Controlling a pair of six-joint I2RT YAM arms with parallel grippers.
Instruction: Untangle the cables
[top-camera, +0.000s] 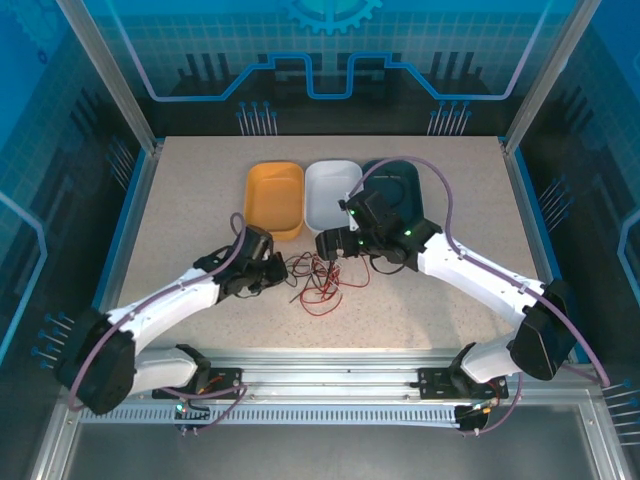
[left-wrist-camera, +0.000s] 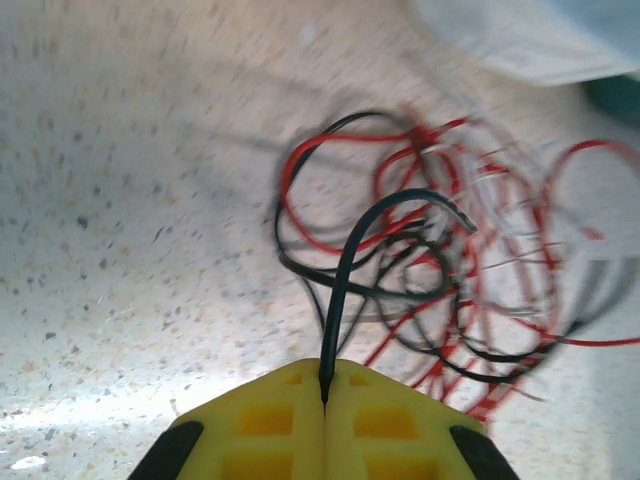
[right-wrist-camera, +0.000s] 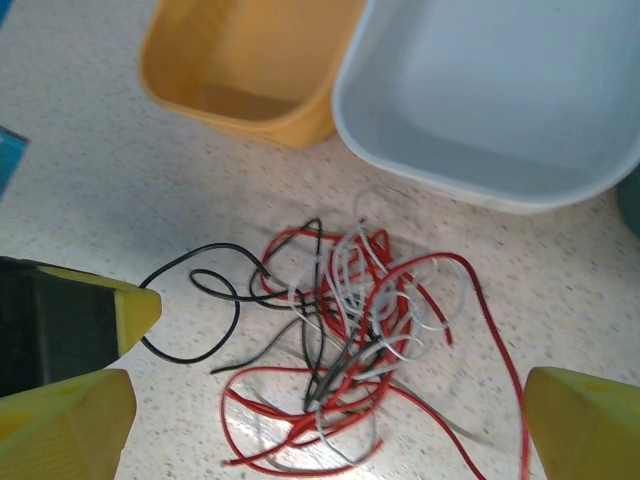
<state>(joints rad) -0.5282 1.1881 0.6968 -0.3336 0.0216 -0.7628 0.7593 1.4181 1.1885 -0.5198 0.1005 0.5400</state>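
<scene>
Left gripper (left-wrist-camera: 325, 388) clamped on black cable (left-wrist-camera: 345, 275), isolating one strand to draw from tangle (right-wrist-camera: 350, 330). Right gripper (right-wrist-camera: 325, 405) gapes wide above pile, empty, likely ready to pin rest. Tangle on table (top-camera: 190, 220), near orange tray (right-wrist-camera: 230, 110), white tray (right-wrist-camera: 480, 190).

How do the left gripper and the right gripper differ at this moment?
The left gripper is shut, while the right gripper is wide open. The left gripper pinches a black cable. The right gripper holds nothing, and the tangle of cables lies loose beneath it. Both have yellow fingers and sit close to the same tangle.
</scene>
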